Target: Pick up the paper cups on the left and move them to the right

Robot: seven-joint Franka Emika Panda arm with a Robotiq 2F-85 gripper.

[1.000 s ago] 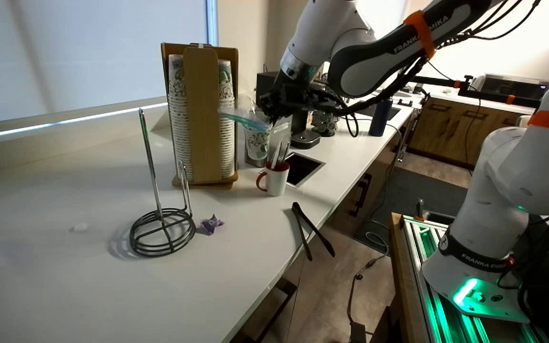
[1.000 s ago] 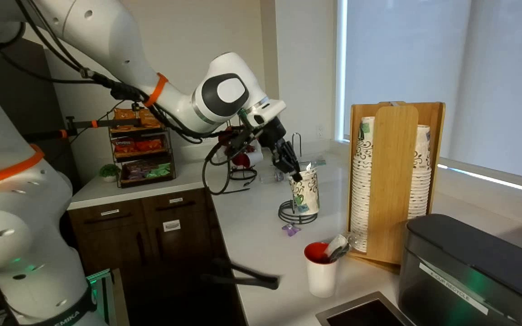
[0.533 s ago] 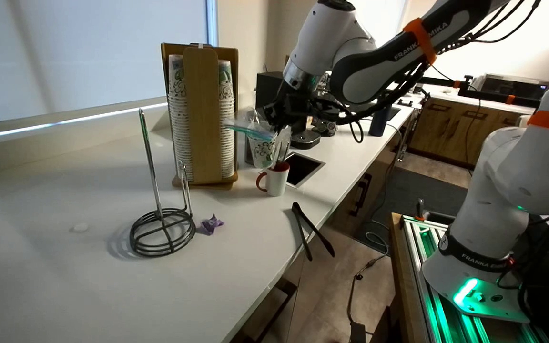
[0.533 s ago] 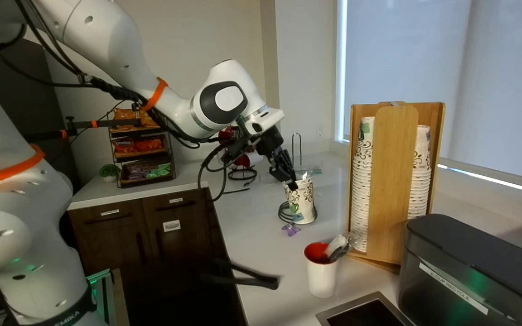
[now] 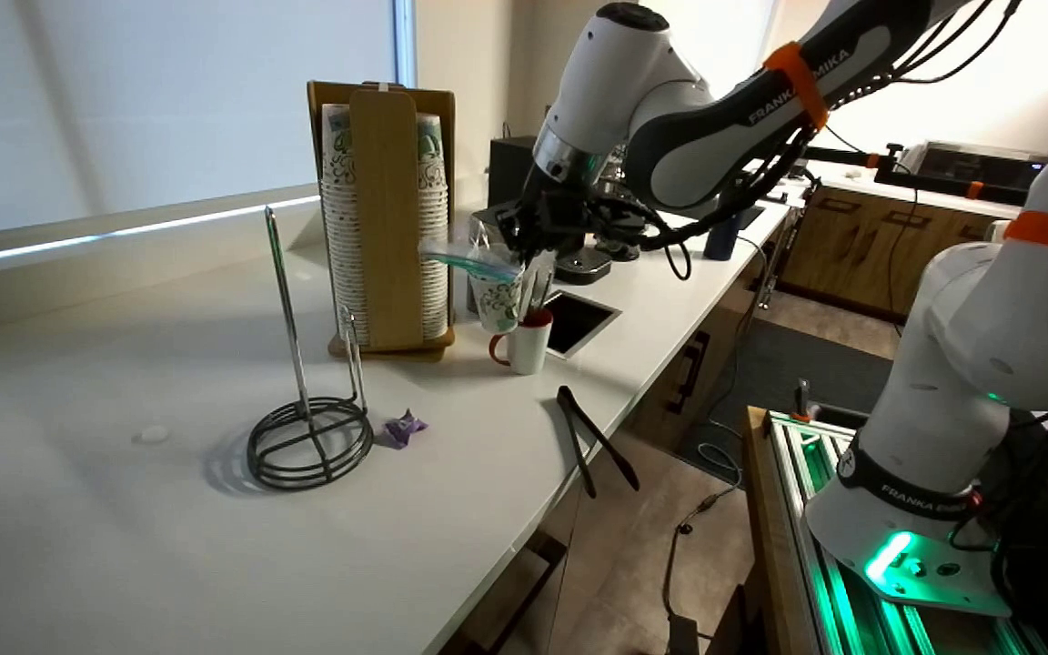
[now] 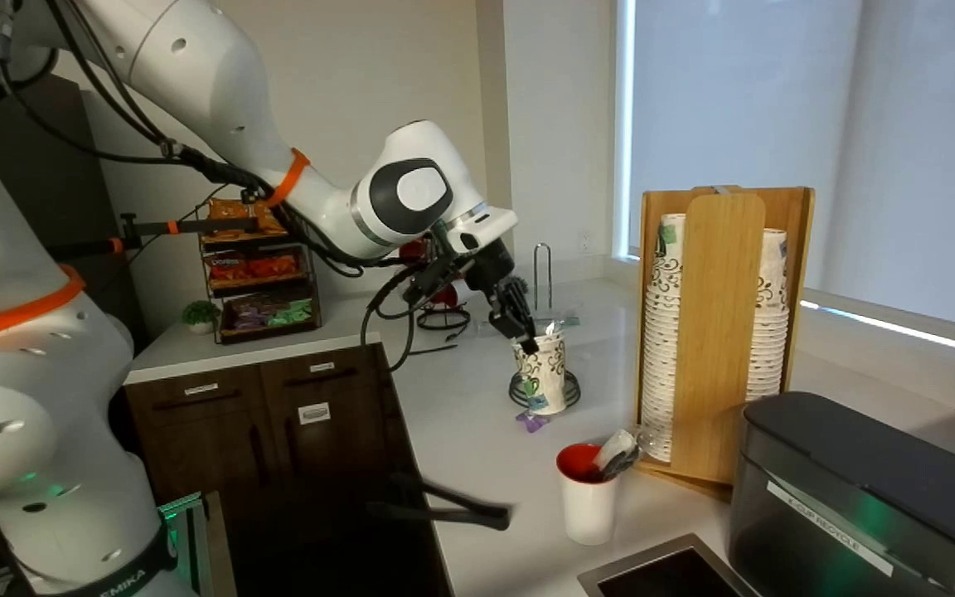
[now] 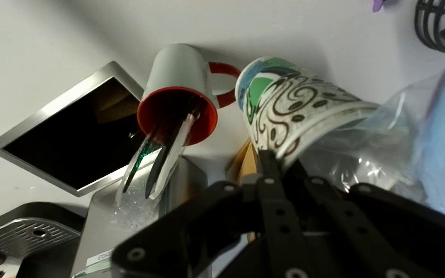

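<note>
A white paper cup (image 7: 292, 100) with a brown swirl and green-blue print hangs from my gripper (image 7: 283, 164). The two fingers are shut on its rim, one outside and one inside. A clear bag with a blue-green zip strip (image 7: 439, 154) sticks out of its mouth. In both exterior views the cup (image 5: 497, 305) (image 6: 542, 377) looks held above the counter, slightly tilted, under the gripper (image 5: 526, 257) (image 6: 531, 342). Whether more cups are nested inside cannot be told. Several other stacked cups (image 6: 661, 356) stand in a wooden dispenser (image 6: 718, 332).
A white mug (image 5: 529, 346) with a red handle holds wrapped cutlery close to the cup. A wire stand (image 5: 310, 446), a purple wrapper (image 5: 404, 428) and black tongs (image 5: 579, 455) lie on the counter. A metal-framed opening (image 7: 25, 119) and a recycle bin (image 6: 850, 497) stand near the mug.
My gripper has moved down with the cup in it, and the cup is lower in both exterior views. The other objects have not moved.
</note>
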